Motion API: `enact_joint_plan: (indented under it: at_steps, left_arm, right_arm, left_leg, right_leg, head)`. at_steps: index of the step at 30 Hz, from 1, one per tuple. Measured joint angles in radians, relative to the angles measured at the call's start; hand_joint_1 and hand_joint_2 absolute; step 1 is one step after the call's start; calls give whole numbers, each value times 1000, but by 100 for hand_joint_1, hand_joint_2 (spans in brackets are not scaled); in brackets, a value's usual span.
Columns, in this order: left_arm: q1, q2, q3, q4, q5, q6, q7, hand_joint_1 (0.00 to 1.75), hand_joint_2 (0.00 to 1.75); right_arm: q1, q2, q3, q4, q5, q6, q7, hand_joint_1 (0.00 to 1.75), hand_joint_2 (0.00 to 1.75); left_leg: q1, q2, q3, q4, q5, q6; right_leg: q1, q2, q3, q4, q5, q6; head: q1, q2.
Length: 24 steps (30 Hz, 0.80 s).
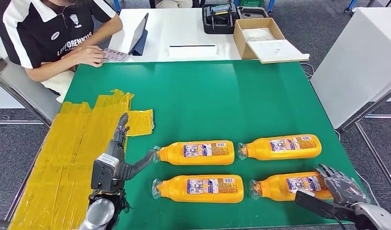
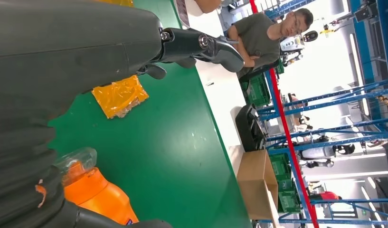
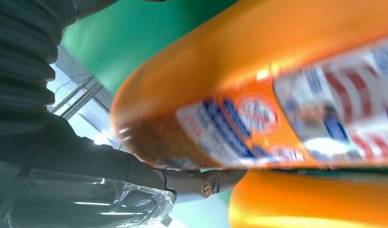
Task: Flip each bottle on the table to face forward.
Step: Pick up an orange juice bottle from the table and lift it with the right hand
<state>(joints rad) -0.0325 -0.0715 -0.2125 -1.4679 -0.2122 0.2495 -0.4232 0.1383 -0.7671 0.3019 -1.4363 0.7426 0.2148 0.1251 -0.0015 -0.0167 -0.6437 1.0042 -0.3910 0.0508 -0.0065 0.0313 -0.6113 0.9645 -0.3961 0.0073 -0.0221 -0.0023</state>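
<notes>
Four bottles lie on the green worktop, labels up. Right hand rests on the near-right bottle, grip unclear. Left hand, fingers spread, holds nothing beside the far-left bottle. Risk: round bottle rolls into its neighbour.

Beyond my green table stands a white desk holding a tablet, a black case and an open cardboard box. Grey carpet covers the floor, and a white cabinet stands far right. Blue shelving frames rise further off under bright ceiling lights.
</notes>
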Motion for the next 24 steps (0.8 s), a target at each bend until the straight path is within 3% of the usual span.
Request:
enact_joint_plan:
  at_steps: [6,15,16,17,19,20,21,24]
  left_arm:
    - [-21,-9,0,14,-8,-15,8,0,175]
    - [-42,-18,0,36,-8,-15,8,0,175]
    - [-42,-18,1,37,-8,-15,8,0,175]
    - [-42,-19,1,39,-8,-15,8,0,175]
    - [-42,-20,6,42,-8,-12,8,0,175]
    - [-42,-20,8,43,-7,-11,8,0,175]
    - [-41,-21,11,43,-7,-10,8,0,175]
    - [-41,-24,18,44,-7,-8,9,0,175]
  right_arm:
    - [-53,75,49,71,51,-18,15,0,175]
    - [-123,122,84,161,80,-24,5,2,175]
    - [-130,128,87,170,88,-25,1,14,175]
    - [-141,135,91,183,99,-25,-5,39,175]
    - [-174,162,102,226,131,-29,-22,120,175]
    - [-192,177,107,250,148,-32,-31,153,175]
    - [-211,193,113,275,165,-34,-42,171,175]
    - [-271,229,132,351,192,-38,-79,175,175]
  left_leg:
    - [2,5,4,0,-2,-1]
    - [3,20,23,0,-12,-1]
    - [3,22,24,0,-12,-1]
    - [3,23,25,0,-12,-1]
    - [4,29,28,0,-12,-1]
    - [4,32,30,0,-13,-1]
    - [5,36,31,0,-13,-1]
    - [5,42,38,0,-15,-2]
  right_leg:
    - [2,4,3,0,0,0]
    - [3,19,19,-2,-2,0]
    - [3,20,20,-2,-2,-1]
    - [4,21,21,-2,-2,-1]
    - [4,25,24,-2,-1,-1]
    - [4,26,25,-2,0,-1]
    - [4,28,26,-2,0,-1]
    - [4,29,28,-3,0,-1]
  head:
    - [0,0]
    - [1,0]
    - [1,0]
    - [1,0]
    - [1,0]
    - [1,0]
    - [1,0]
    - [0,0]
